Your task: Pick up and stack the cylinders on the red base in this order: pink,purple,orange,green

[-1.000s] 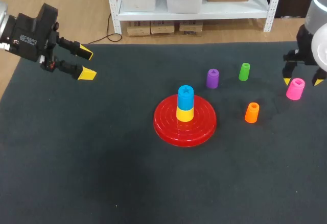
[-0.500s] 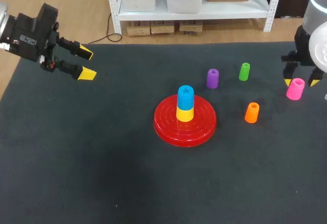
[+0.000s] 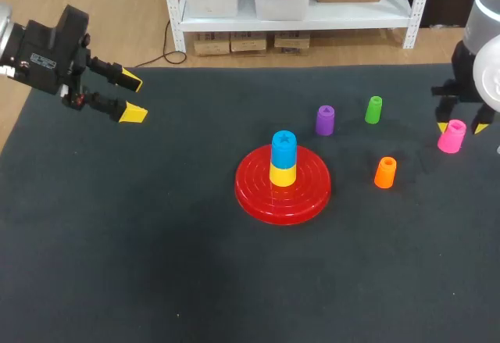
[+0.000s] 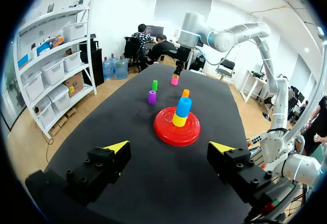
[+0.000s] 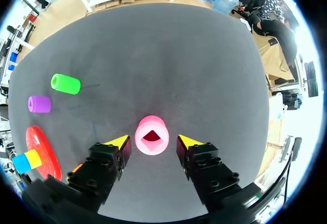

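Right claw (image 5: 154, 142): open, its yellow tips on either side of the pink cylinder (image 5: 152, 134) with a narrow gap on each side, so no contact and nothing held. The pink cylinder stands upright on the worktop (image 3: 156, 265), between 2 and 3 o'clock of the red base (image 3: 258, 194) (head view). The base carries a blue cylinder (image 3: 283, 146) on a yellow cylinder (image 3: 283, 174). The purple cylinder (image 3: 325, 120) is at 1 o'clock of the base, the green cylinder (image 3: 374, 109) at 2, the orange cylinder (image 3: 385, 173) at 3. Left claw (image 3: 133, 98): wide open, empty, above the worktop at 10 o'clock of the base.
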Robot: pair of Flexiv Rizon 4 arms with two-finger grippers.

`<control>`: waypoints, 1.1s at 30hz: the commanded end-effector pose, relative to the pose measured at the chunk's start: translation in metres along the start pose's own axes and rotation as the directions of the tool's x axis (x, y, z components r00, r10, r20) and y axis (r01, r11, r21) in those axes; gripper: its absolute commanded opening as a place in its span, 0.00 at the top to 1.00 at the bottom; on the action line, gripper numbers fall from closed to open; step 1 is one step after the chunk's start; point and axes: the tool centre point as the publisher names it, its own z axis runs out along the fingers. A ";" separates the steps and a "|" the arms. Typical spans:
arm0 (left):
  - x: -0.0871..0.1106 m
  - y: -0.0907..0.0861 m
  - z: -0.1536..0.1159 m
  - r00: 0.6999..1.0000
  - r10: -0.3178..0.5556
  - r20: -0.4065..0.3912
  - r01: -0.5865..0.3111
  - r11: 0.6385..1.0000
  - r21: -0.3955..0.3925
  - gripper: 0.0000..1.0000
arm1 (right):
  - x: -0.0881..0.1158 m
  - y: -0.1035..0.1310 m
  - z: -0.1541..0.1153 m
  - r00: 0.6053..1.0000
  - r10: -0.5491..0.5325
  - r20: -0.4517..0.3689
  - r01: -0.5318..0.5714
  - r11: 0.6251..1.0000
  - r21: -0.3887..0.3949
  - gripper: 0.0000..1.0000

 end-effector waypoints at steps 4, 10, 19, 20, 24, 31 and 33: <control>0.001 0.000 0.000 1.000 0.002 0.004 -0.002 1.000 -0.002 0.00 | -0.001 0.000 0.003 1.000 0.009 0.000 -0.009 1.000 -0.012 0.47; 0.001 0.000 0.000 1.000 0.002 0.004 -0.002 1.000 -0.002 0.00 | -0.001 0.002 0.004 1.000 0.012 -0.001 -0.012 1.000 -0.024 0.53; 0.001 0.000 0.000 1.000 0.002 0.004 -0.002 1.000 -0.002 0.00 | -0.001 -0.001 -0.009 0.999 0.021 0.038 -0.021 1.000 -0.019 1.00; 0.001 0.000 0.000 1.000 0.002 0.004 -0.002 1.000 -0.002 0.00 | -0.001 -0.001 -0.015 0.999 0.025 0.045 -0.024 1.000 -0.020 1.00; 0.001 0.000 0.000 1.000 0.002 0.004 -0.002 1.000 -0.002 0.00 | -0.003 -0.001 -0.045 0.997 0.001 0.082 0.002 0.999 -0.043 1.00; 0.001 0.000 0.000 1.000 0.002 0.004 -0.002 1.000 -0.002 0.00 | 0.015 0.017 -0.092 0.980 -0.160 0.118 0.169 0.983 -0.069 1.00; 0.001 0.000 0.000 1.000 0.002 0.004 -0.002 1.000 -0.002 0.00 | 0.021 0.023 -0.100 0.974 -0.194 0.119 0.204 0.976 -0.076 1.00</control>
